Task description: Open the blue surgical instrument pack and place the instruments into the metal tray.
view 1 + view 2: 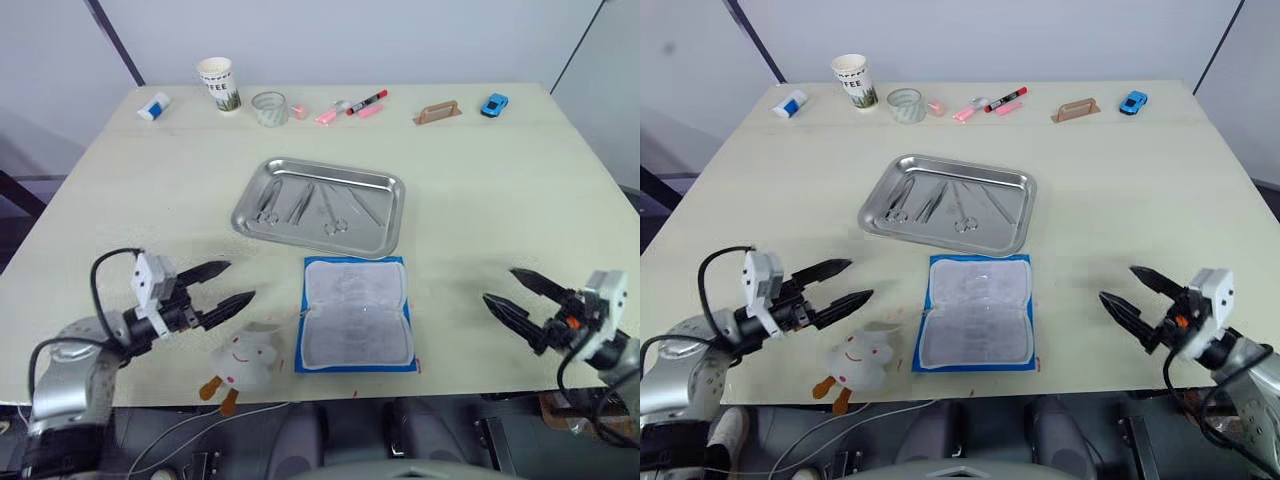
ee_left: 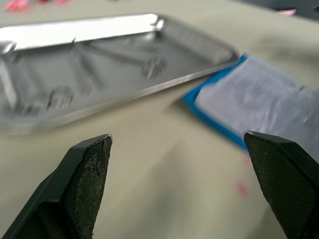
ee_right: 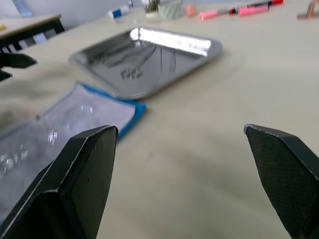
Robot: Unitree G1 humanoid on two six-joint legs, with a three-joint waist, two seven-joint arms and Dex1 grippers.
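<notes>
The blue surgical instrument pack (image 1: pixel 358 314) lies unfolded flat near the table's front edge, grey-white lining up and nothing on it. Just behind it sits the metal tray (image 1: pixel 385 232), holding several slim instruments (image 1: pixel 300 204) with ring handles. My left gripper (image 1: pixel 226 284) hovers open at the front left, left of the pack, nothing between its fingers. My right gripper (image 1: pixel 505 288) is open at the front right, well clear of the pack's right side, holding nothing. The left wrist view shows the tray (image 2: pixel 30 124) and the pack's corner (image 2: pixel 259 99) ahead.
A white plush toy (image 1: pixel 243 362) lies at the front edge beside the left gripper. Along the far edge stand a paper cup (image 1: pixel 219 84), a small glass (image 1: pixel 269 108), pink and red markers (image 1: pixel 352 106), a brown block (image 1: pixel 437 112), a blue toy car (image 1: pixel 494 104) and a white-blue item (image 1: pixel 153 106).
</notes>
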